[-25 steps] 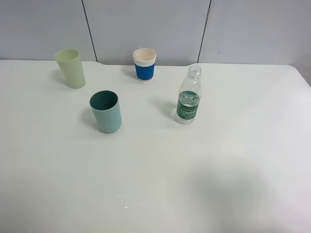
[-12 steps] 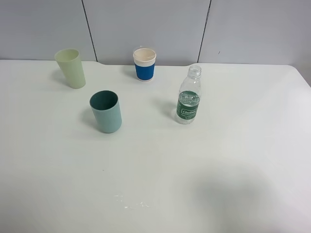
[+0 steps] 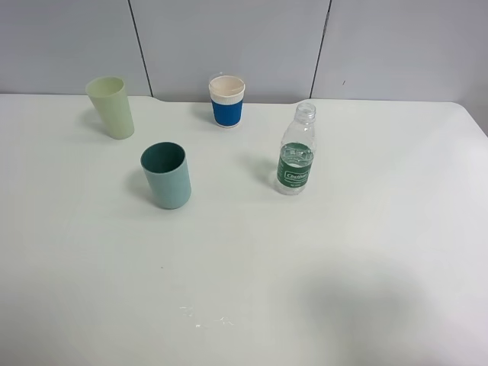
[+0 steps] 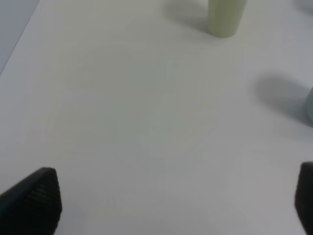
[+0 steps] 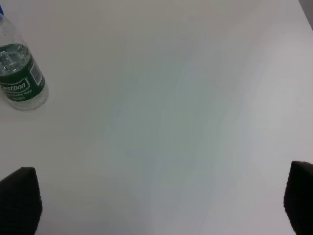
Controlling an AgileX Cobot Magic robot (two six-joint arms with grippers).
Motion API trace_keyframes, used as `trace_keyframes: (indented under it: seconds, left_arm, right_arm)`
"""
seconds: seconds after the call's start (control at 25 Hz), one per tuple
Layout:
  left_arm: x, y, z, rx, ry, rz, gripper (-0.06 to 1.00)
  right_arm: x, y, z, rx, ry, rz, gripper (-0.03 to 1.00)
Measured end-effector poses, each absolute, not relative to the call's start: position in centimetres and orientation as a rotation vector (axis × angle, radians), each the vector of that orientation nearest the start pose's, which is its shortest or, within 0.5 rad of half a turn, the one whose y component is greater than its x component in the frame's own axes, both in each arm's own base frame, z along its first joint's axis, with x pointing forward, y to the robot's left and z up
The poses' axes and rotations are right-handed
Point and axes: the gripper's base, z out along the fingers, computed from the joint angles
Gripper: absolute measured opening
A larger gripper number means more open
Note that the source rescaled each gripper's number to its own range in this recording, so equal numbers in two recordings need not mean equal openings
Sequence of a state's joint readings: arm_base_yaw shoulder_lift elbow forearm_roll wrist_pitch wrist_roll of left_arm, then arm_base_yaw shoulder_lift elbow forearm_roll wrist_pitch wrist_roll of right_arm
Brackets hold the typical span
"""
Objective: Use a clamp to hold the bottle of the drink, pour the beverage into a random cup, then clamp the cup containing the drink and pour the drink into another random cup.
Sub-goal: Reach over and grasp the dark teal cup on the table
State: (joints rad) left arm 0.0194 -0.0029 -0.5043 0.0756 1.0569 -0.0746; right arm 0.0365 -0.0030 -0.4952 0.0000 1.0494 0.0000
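Note:
The bottle (image 3: 296,152), clear, uncapped and green-labelled, stands upright right of the table's middle with the clear beverage (image 3: 293,185) in its lower part. The teal cup (image 3: 166,175) stands to its left, nearer the front. At the back stands the blue-sleeved paper cup (image 3: 226,101). Neither gripper appears in the high view. My left gripper (image 4: 171,205) is open over bare table, and only a sliver of the teal cup (image 4: 310,105) shows at the edge of its view. With the bottle (image 5: 19,73) off to one side, my right gripper (image 5: 159,203) is open with nothing between its fingers.
A pale yellow-green tapered cup (image 3: 111,107) stands at the back left, its base (image 4: 226,17) also showing in the left wrist view. The white table (image 3: 305,274) ends against grey wall panels at the back. A few small white specks (image 3: 202,320) lie near the front.

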Motion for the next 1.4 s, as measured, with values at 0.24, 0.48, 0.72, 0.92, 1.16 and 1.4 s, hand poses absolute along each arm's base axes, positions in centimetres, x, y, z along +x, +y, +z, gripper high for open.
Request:
trace_keyframes:
  seconds: [0.24, 0.48, 0.72, 0.92, 1.16, 1.4]
  left_arm:
    - [-0.59, 0.59, 27.89, -0.099, 2.029, 0.056, 0.89]
    - [-0.59, 0.59, 27.89, -0.099, 2.029, 0.056, 0.89]
    - [-0.59, 0.59, 27.89, -0.099, 2.029, 0.056, 0.89]
    - [-0.59, 0.59, 27.89, -0.099, 2.029, 0.056, 0.89]
    - [-0.59, 0.59, 27.89, -0.099, 2.029, 0.056, 0.89]
    - [-0.59, 0.61, 27.90, -0.099, 2.029, 0.059, 0.89]
  right_arm:
    - [-0.43, -0.01, 27.69, -0.026, 2.035, 0.016, 1.00]
    - [-0.43, 0.02, 27.69, 0.035, 2.035, -0.022, 1.00]
    - [-0.43, 0.02, 27.69, 0.041, 2.034, -0.025, 1.00]
    - [-0.43, 0.02, 27.69, 0.041, 2.034, -0.025, 1.00]
    - [-0.43, 0.02, 27.69, 0.041, 2.034, -0.025, 1.00]
    - [-0.43, 0.02, 27.69, 0.041, 2.034, -0.025, 1.00]
